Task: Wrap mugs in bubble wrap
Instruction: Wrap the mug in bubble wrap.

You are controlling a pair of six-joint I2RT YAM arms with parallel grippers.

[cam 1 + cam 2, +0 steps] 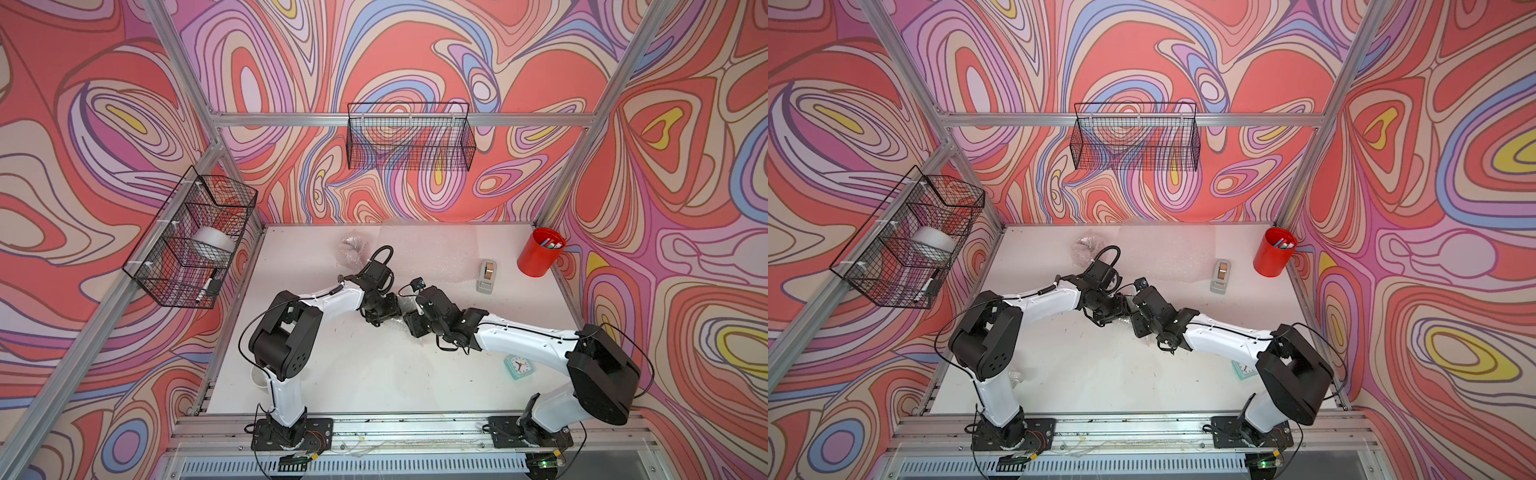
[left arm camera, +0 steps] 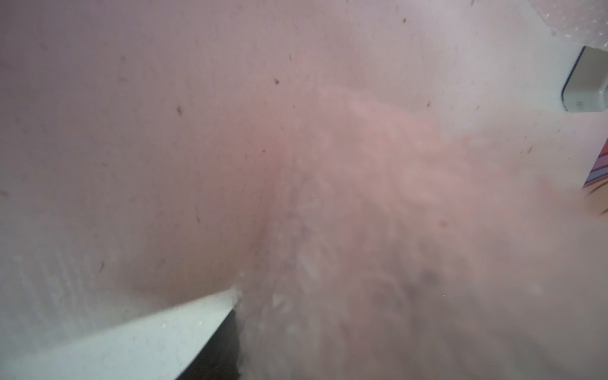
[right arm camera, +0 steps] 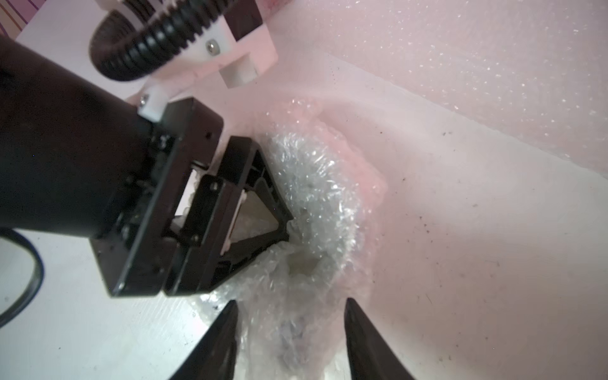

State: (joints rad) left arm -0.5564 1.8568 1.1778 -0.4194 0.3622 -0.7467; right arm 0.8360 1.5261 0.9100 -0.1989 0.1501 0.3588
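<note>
The white speckled tabletop (image 1: 374, 374) carries a flat clear bubble wrap sheet (image 1: 432, 249) at the back and a crumpled bubble wrap bundle (image 1: 352, 249) beside it. Also on it are a grey tape dispenser (image 1: 487, 276), a red cylindrical pen cup (image 1: 540, 251) and a mint-green alarm clock (image 1: 518, 366).

place: robot lab cell | cues: aluminium frame (image 1: 291, 119), swirl-print backdrop (image 1: 415, 54), arms (image 1: 328, 297) (image 1: 528, 338) bolted to base rail (image 1: 415, 424)

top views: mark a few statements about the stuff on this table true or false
The red plastic pen cup stands in the far right corner of the white table. True.
The grey tape dispenser sits inside that cup. False: it sits on the table, beside the flat bubble wrap sheet.
The mint-green square clock lies close by the right arm. True.
The flat sheet lies along the table's near edge. False: it lies at the far edge.
</note>
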